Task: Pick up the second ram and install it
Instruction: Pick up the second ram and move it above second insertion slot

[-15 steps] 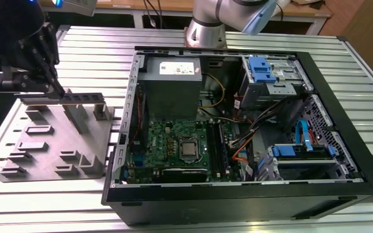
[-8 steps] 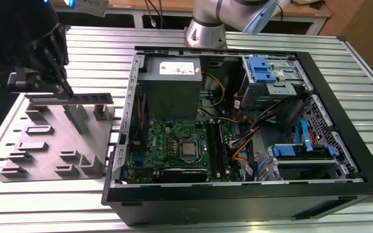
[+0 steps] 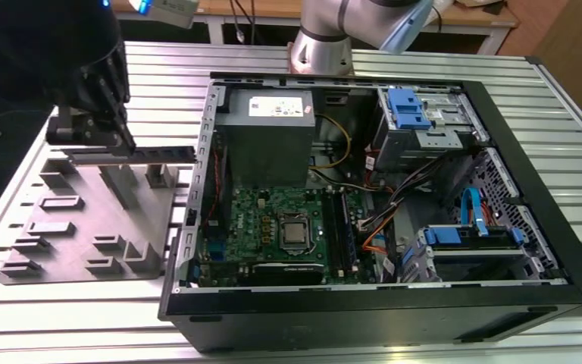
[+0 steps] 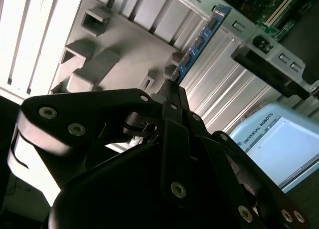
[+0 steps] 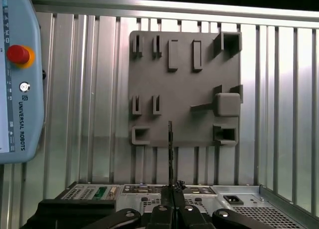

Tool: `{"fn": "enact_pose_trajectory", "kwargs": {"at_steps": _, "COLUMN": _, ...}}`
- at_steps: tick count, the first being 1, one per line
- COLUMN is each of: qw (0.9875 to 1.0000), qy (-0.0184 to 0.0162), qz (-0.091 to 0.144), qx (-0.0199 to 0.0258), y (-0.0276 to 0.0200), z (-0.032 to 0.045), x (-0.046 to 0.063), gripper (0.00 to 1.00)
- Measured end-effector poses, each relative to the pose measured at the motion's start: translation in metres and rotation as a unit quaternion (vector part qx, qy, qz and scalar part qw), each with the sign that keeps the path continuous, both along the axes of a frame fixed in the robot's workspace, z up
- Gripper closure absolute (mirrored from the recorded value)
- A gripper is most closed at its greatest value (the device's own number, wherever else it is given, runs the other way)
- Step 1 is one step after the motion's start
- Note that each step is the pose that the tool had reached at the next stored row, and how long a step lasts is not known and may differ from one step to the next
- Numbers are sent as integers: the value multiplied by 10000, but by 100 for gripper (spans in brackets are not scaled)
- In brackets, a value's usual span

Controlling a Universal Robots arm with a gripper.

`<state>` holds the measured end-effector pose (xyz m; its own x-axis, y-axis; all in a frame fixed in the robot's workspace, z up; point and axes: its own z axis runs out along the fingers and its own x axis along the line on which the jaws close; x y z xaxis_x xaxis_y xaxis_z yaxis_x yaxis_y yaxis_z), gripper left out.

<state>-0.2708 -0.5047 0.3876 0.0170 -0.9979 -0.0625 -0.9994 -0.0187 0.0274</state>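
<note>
Robot lab — slotted alu bench [image 3: 48, 326], open PC [image 3: 392, 311].

**Second ram** [image 3: 154, 154]: one memory stick, thin, flat, long and narrow. Near-black in the exterior view. In the second wrist view the second ram [image 4: 202, 39] shows a blue-green board edge with a row of dark chips. Pose: level, standing on its long edge. State: clamped in the pincer [image 3: 122, 144]. Location: over the grey holder tray [image 3: 69, 235], on the exterior view's left of the open computer case [image 3: 533, 227].
</note>
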Motion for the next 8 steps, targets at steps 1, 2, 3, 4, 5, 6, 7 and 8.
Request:
{"fn": "enact_pose_trajectory", "kwargs": {"at_steps": 1, "qw": 10000, "qy": -1, "qz": 0, "qx": 1, "y": 0, "z": -2, "x": 26, "gripper": 92}}
{"fn": "enact_pose_trajectory", "kwargs": {"at_steps": 2, "qw": 10000, "qy": 0, "qz": 0, "qx": 1, "y": 0, "z": -3, "x": 50, "gripper": 92}}
{"fn": "enact_pose_trajectory", "kwargs": {"at_steps": 3, "qw": 10000, "qy": 0, "qz": 0, "qx": 1, "y": 0, "z": -4, "x": 79, "gripper": 92}}
{"fn": "enact_pose_trajectory", "kwargs": {"at_steps": 4, "qw": 10000, "qy": 0, "qz": -1, "qx": 1, "y": 0, "z": -5, "x": 105, "gripper": 92}}
{"fn": "enact_pose_trajectory", "kwargs": {"at_steps": 5, "qw": 10000, "qy": 0, "qz": -1, "qx": 1, "y": 0, "z": -6, "x": 132, "gripper": 92}}
{"fn": "enact_pose_trajectory", "kwargs": {"at_steps": 6, "qw": 10000, "qy": -1, "qz": -1, "qx": 1, "y": 0, "z": -7, "x": 158, "gripper": 92}}
{"fn": "enact_pose_trajectory", "kwargs": {"at_steps": 7, "qw": 10000, "qy": 0, "qz": -1, "qx": 1, "y": 0, "z": -7, "x": 181, "gripper": 92}}
{"fn": "enact_pose_trajectory", "kwargs": {"at_steps": 8, "qw": 10000, "qy": 0, "qz": 0, "qx": 0, "y": 0, "z": -8, "x": 205, "gripper": 92}}
